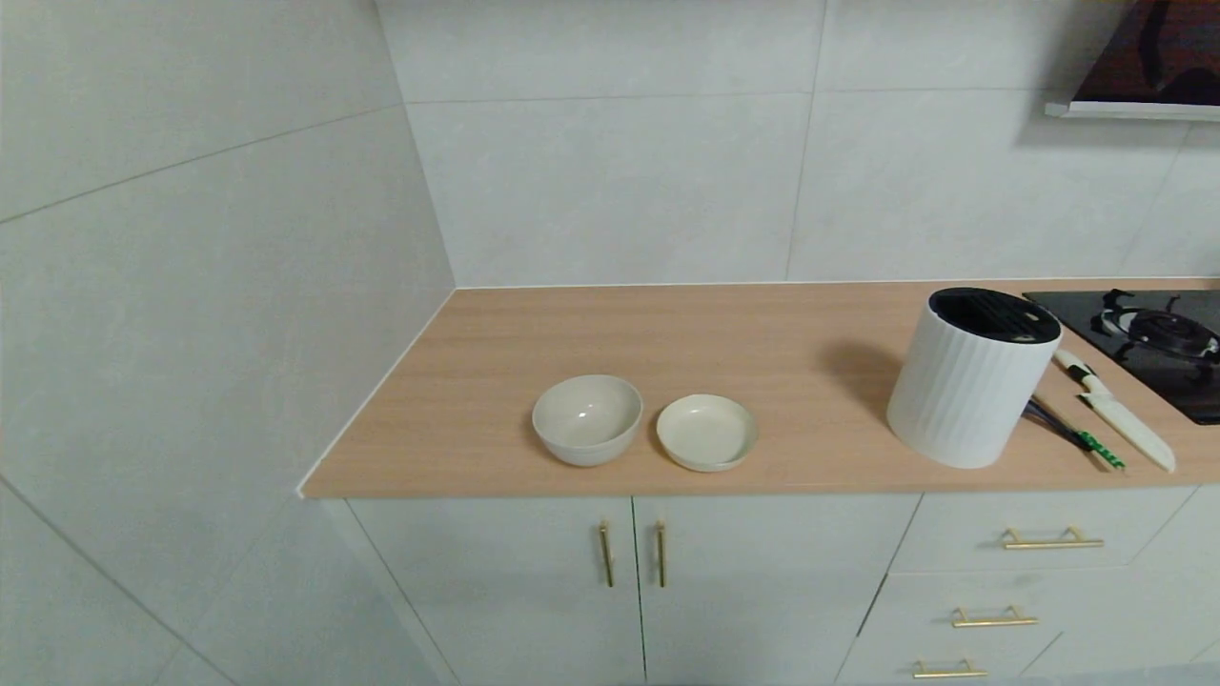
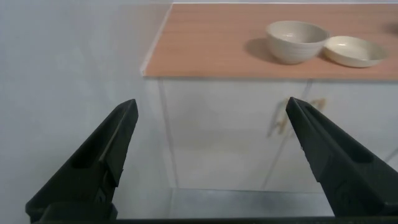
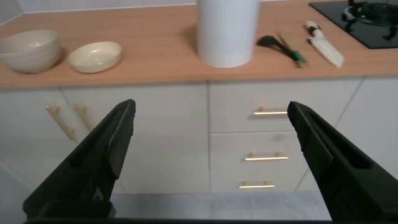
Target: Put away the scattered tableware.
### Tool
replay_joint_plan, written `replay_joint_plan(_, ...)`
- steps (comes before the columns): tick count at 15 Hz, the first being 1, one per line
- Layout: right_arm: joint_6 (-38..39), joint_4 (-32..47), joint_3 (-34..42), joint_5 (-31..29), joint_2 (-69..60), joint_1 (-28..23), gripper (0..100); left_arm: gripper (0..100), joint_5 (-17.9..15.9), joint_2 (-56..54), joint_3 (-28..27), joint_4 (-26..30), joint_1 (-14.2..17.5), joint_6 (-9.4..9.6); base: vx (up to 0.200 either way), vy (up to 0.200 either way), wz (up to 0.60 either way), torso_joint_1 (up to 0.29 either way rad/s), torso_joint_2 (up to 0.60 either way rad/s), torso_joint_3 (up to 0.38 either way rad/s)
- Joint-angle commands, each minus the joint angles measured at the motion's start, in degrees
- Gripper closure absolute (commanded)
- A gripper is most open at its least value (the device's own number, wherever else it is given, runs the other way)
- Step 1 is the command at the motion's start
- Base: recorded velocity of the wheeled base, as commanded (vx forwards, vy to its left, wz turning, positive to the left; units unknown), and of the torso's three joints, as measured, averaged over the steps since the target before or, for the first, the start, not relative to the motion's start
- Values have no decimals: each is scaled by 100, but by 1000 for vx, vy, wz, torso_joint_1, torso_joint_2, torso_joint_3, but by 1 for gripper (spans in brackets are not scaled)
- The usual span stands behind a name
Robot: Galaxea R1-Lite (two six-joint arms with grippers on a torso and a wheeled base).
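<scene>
Left wrist view shows the left hand (image 2: 210, 104) spread and empty, the right wrist view the right hand (image 3: 210, 107) likewise, both short of the tan wooden counter (image 2: 205, 43). In the head view's lower middle, the deep cream ceramic bowl (image 1: 587, 419) sits just beside the shallow cream ceramic dish (image 1: 706, 432). The bowl's rim on the side away from the dish looks the safest pinch.

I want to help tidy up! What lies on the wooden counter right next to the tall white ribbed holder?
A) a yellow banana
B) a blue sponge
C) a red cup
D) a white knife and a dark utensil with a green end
D: the white knife and the dark utensil with a green end lie on the wooden counter beside the tall white ribbed holder.
</scene>
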Motion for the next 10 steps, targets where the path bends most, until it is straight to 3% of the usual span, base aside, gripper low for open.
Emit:
replay_joint_plan(1,0,-1,0,1,7,1,0,0,4,0,2,0,1,-4,0,200,0,-2,2,2)
replay_joint_plan(2,0,-1,0,1,7,1,0,0,4,0,2,0,1,-4,0,200,0,-2,-7,2)
replay_joint_plan(10,0,-1,0,1,7,1,0,0,4,0,2,0,1,-4,0,0,0,0,0,0)
